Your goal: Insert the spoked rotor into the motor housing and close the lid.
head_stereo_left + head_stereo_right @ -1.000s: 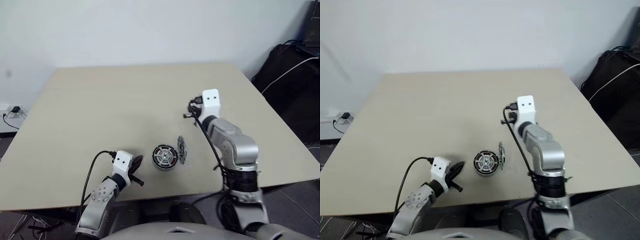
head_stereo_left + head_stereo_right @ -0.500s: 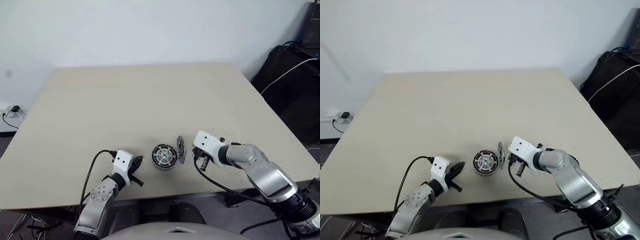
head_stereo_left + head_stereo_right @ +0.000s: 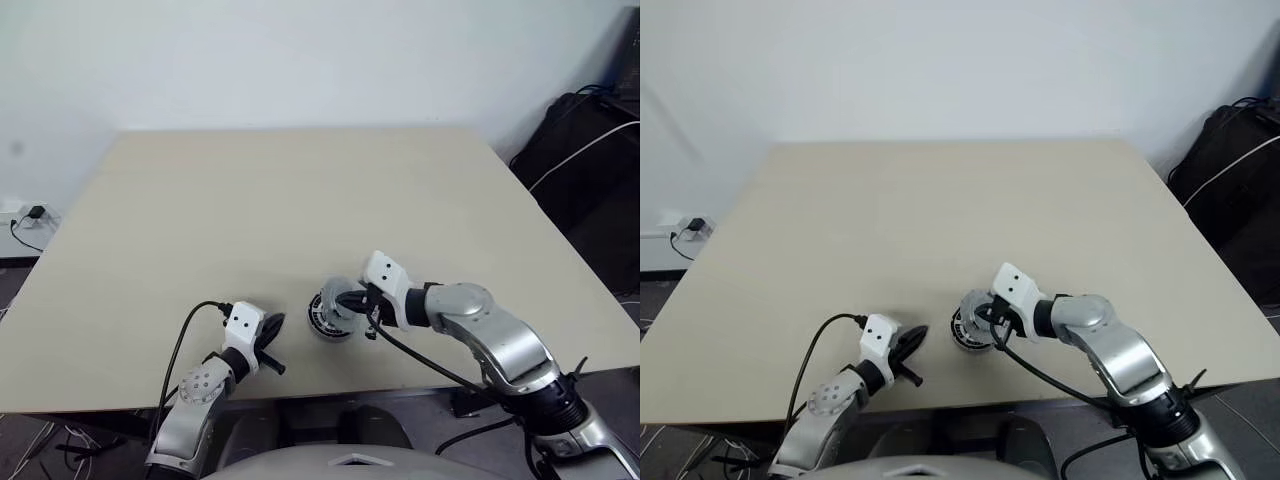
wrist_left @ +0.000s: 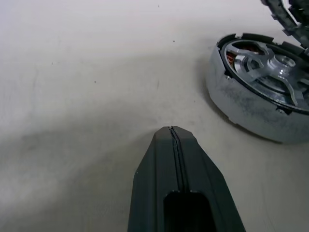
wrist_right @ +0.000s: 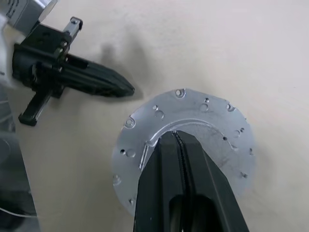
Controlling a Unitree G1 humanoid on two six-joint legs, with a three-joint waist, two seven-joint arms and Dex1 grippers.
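Swinging in from the right, the right hand (image 5: 178,140), fingers pressed together, tips the lid (image 5: 183,150) over the motor housing (image 4: 260,101); press it flat, centred.

Housing (image 4: 256,104) cut off at the left wrist view's edge, its windings mostly hidden under the rotor (image 4: 270,72), lid (image 5: 183,145) partly covered by the right tool (image 5: 176,137), lid's tilt over the housing too small to tell in the head views

One motor housing (image 4: 251,104), one spoked rotor (image 4: 275,72) seated inside. One lid (image 5: 186,123). Two grippers: left gripper (image 3: 272,325), right gripper (image 3: 352,300)
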